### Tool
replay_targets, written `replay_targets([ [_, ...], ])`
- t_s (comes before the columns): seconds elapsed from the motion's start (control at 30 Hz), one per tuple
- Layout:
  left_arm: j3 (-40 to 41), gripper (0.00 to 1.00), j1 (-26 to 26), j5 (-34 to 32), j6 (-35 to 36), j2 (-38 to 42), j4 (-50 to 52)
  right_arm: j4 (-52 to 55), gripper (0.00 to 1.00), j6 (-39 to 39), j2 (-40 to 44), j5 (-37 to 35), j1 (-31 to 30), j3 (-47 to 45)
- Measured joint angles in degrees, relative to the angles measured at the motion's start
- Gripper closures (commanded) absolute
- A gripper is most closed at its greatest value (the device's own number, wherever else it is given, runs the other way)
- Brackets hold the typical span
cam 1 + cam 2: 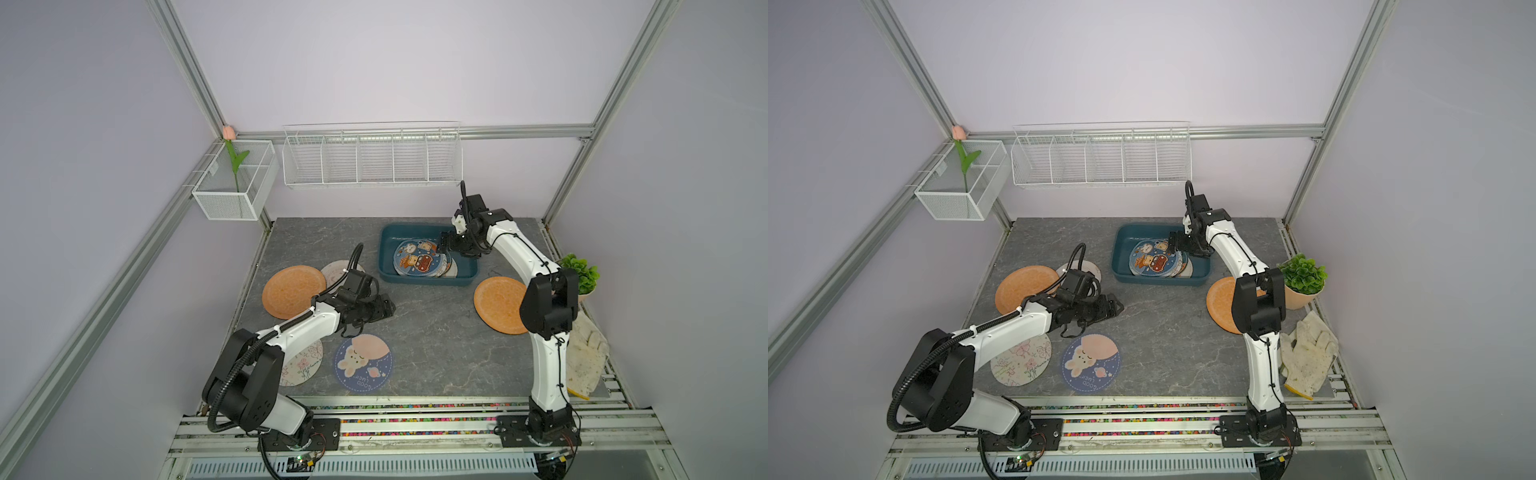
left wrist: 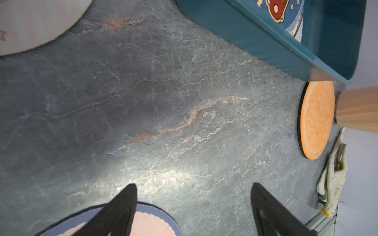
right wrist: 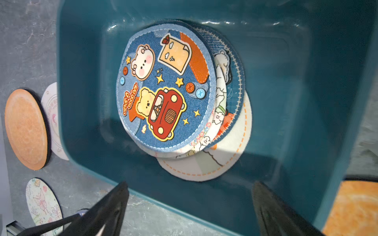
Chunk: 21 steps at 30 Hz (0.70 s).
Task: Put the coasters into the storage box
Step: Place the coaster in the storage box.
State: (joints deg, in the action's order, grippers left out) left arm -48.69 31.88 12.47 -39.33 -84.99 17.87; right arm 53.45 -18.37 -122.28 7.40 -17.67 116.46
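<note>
While the right hand [image 1: 442, 245] hangs spread and empty over the storage box [image 1: 428, 282], the step in hand appears to be the next pick. The left hand [image 2: 194, 185], also spread and holding nothing, hovers above the worktop [image 1: 436, 340] just beside the bunny coaster [image 1: 363, 363].

Since that mat is thin and flat, one finger should probably meet its rim low and lift the edge before the hand pinches. A steep descent risks pressing it flat. The right hand should rise clear of the box wall before it travels.

The box sits toward the back of the worktop, mouth up, with its long axis running side to side, slightly skewed. A staggered stack of coasters [image 3: 165, 92] lies flat inside, prints up.

Also on the worktop lie an orange coaster [image 1: 293, 291], a pale coaster [image 1: 332, 269], a flower-print coaster [image 1: 1021, 359] and a second orange coaster [image 1: 496, 303]. Being round, they have no long axis.
</note>
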Motion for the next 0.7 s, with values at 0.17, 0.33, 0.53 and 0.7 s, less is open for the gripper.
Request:
replay_targets([
  [0.17, 0.00, 0.12, 0.00, 0.00, -0.02, 0.00, 0.00, 0.55, 0.06, 0.92, 4.92, -2.40, 2.60, -4.85],
  [0.33, -0.04, 0.11, 0.00, 0.00, -0.04, 0.00, 0.00, 0.17, 0.10, 1.14, 6.14, -5.05, 7.39, -10.60],
  [0.53, -0.52, 0.10, 0.00, 0.00, -0.04, -0.44, 0.00, -1.16, 0.11, 1.29, 5.75, -6.71, 12.55, -12.66],
  [0.7, -1.36, 0.09, 0.00, 0.00, -0.04, -0.74, -0.02, -3.34, 0.05, 1.29, 2.71, -7.58, 14.80, -12.52],
])
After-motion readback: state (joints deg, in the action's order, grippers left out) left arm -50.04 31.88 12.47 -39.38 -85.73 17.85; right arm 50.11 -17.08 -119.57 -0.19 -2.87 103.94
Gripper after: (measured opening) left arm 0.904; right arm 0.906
